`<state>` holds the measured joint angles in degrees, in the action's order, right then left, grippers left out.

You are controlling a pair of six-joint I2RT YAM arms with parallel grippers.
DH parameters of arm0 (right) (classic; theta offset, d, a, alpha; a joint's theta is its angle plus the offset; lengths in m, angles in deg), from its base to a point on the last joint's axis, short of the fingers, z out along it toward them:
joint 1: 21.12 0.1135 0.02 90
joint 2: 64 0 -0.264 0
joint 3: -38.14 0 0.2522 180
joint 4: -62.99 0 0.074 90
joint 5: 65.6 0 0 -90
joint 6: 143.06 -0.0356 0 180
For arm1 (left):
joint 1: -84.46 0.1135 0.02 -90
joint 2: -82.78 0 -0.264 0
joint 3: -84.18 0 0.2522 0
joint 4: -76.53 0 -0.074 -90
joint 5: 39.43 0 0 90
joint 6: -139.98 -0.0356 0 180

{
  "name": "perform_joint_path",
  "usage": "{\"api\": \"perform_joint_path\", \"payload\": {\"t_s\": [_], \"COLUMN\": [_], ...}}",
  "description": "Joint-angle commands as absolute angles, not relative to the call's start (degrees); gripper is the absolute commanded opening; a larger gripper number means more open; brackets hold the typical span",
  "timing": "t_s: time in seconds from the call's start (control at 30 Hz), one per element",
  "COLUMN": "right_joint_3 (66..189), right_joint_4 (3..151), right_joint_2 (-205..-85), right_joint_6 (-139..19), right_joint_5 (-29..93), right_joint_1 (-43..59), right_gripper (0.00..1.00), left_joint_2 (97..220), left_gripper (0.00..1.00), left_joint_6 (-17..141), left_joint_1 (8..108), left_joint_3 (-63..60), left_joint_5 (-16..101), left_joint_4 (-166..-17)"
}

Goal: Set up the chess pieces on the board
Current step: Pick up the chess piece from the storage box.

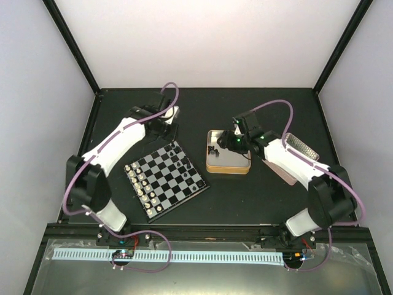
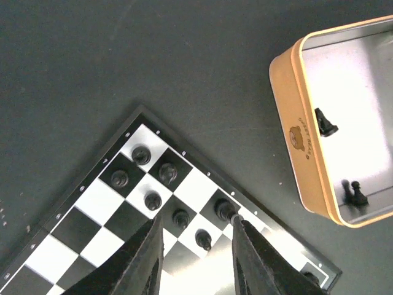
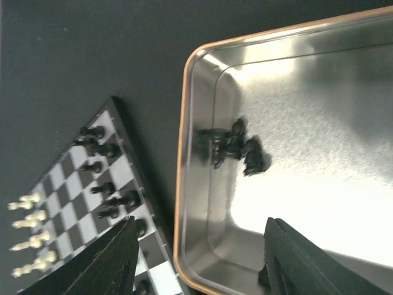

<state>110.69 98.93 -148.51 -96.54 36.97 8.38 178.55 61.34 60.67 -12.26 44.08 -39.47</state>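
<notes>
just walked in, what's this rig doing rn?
Two arms are setting up a small chessboard. White pieces line its near-left edge, and several black pieces stand on the far side. A small cluster of black ones lies in the gold-rimmed tin beside the board. The left gripper hovers open over the board's black side, holding nothing. The right gripper hangs open over the tin, also holding nothing.
</notes>
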Motion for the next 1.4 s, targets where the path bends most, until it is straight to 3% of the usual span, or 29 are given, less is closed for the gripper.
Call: {"api": "perform_joint_path", "payload": {"t_s": [0.0, 0.33, 0.7, 1.0, 1.2, 1.37], "right_joint_3": [115.9, 127.8, 132.2, 133.1, 133.3, 131.5], "right_joint_4": [105.4, 113.8, 115.6, 113.9, 113.0, 110.4], "right_joint_2": [-154.8, -171.1, -178.5, -181.2, -181.8, -179.4], "right_joint_6": [-85.1, -78.3, -79.4, -79.4, -80.0, -80.0], "right_joint_5": [31.5, 24.5, 20.6, 18.1, 16.0, 15.0], "right_joint_1": [8.5, 12.3, 14.7, 14.9, 15.0, 15.0], "right_gripper": [0.56, 0.47, 0.38, 0.27, 0.12, 0.11], "left_joint_2": [167.7, 144.8, 130.7, 129.5, 129.3, 129.2], "left_gripper": [0.34, 0.53, 0.73, 0.75, 0.75, 0.75], "left_joint_6": [63.6, 62.0, 61.1, 61.1, 61.2, 61.5], "left_joint_1": [61.7, 62.2, 62.3, 62.3, 62.3, 62.3], "left_joint_3": [-5.3, 13.9, 23.8, 24.8, 24.9, 25.2], "left_joint_5": [44.1, 50.8, 52.9, 53.5, 53.5, 53.5], "left_joint_4": [-47.5, -64.7, -76.6, -76.8, -76.7, -77.0]}}
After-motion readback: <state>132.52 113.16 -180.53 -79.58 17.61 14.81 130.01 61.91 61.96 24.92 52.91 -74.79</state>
